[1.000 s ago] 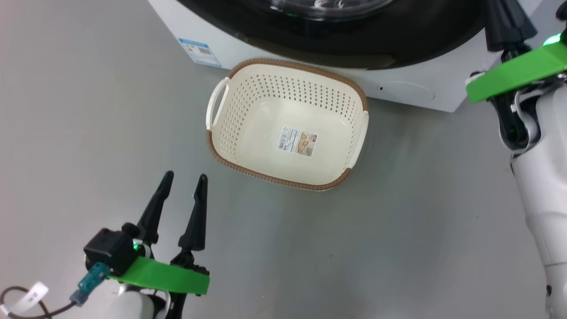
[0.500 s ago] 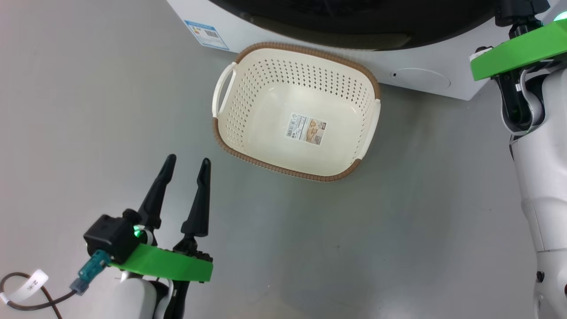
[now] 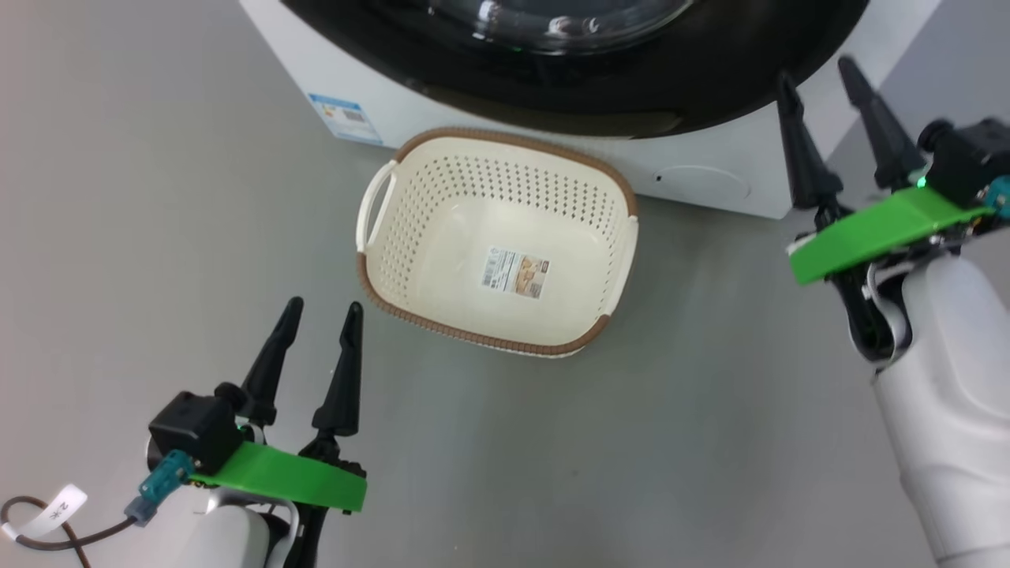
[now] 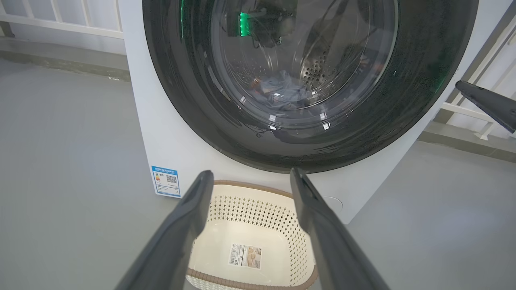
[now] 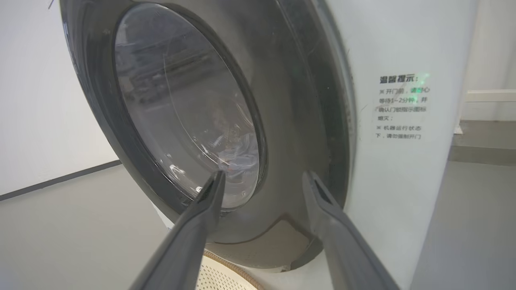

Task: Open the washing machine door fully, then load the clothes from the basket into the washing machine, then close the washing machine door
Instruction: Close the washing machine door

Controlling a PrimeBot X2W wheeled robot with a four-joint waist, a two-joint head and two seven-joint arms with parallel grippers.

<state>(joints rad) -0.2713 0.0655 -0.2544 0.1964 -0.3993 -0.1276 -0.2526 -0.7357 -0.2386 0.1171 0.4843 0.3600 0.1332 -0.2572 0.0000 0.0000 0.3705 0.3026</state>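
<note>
washing machine door (image 4: 181, 100) shut, blue clothes (image 4: 278, 90) visible behind the glass. basket (image 3: 410, 205) on floor just before it. left gripper (image 3: 323, 306), right gripper (image 3: 814, 71): fingers spread, holding nothing.

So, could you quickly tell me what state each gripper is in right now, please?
Left gripper: open, holding nothing.
Right gripper: open, holding nothing.

One washing machine (image 4: 161, 133) with one round black door (image 4: 181, 80) (clothes (image 4: 282, 90) behind its glass, uncountable). One perforated basket (image 3: 489, 170), one energy sticker (image 4: 166, 181). Two grippers: left gripper (image 3: 324, 304), right gripper (image 3: 813, 67).
</note>
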